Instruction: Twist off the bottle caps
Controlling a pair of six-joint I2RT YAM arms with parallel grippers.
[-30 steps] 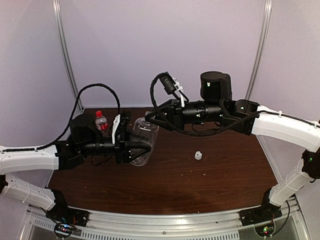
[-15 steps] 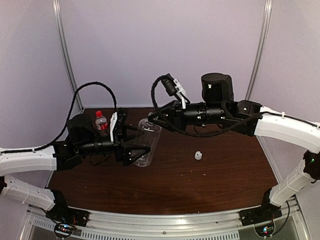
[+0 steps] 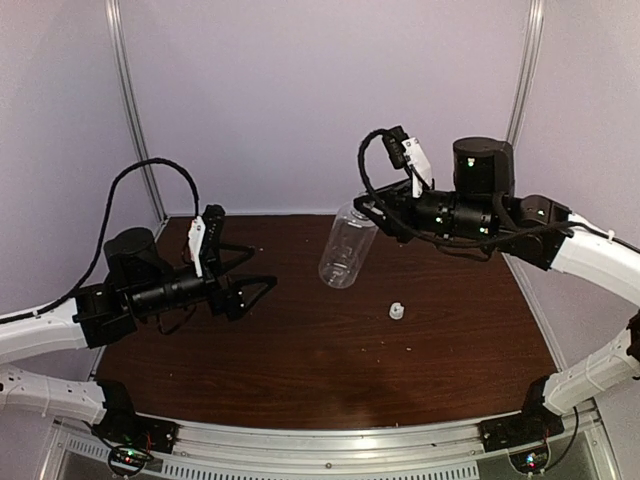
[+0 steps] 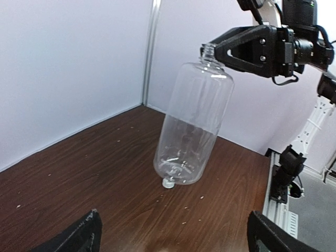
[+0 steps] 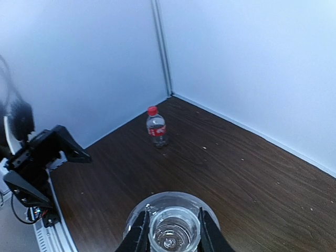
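My right gripper (image 3: pixel 368 212) is shut on the neck of the large clear bottle (image 3: pixel 345 248), which hangs tilted above the table with its mouth open and no cap on it. The wrist view shows the right gripper (image 5: pixel 173 232) clamped on either side of that neck. The white cap (image 3: pixel 398 311) lies on the table, right of the bottle. Against the far left corner stands the small bottle (image 5: pixel 157 128) with a red label, its red cap (image 5: pixel 152 110) on. My left gripper (image 3: pixel 256 268) is open and empty, well left of the large bottle (image 4: pixel 194 126). The top view hides the small bottle.
The brown table (image 3: pixel 330 370) ends at pale walls at the back and both sides, with a metal post (image 3: pixel 135 110) in the left corner. A rail (image 3: pixel 330 445) with the arm bases runs along the near edge.
My left gripper opened, let go of the large bottle and drew back to the left. My right arm carried the bottle to the right.
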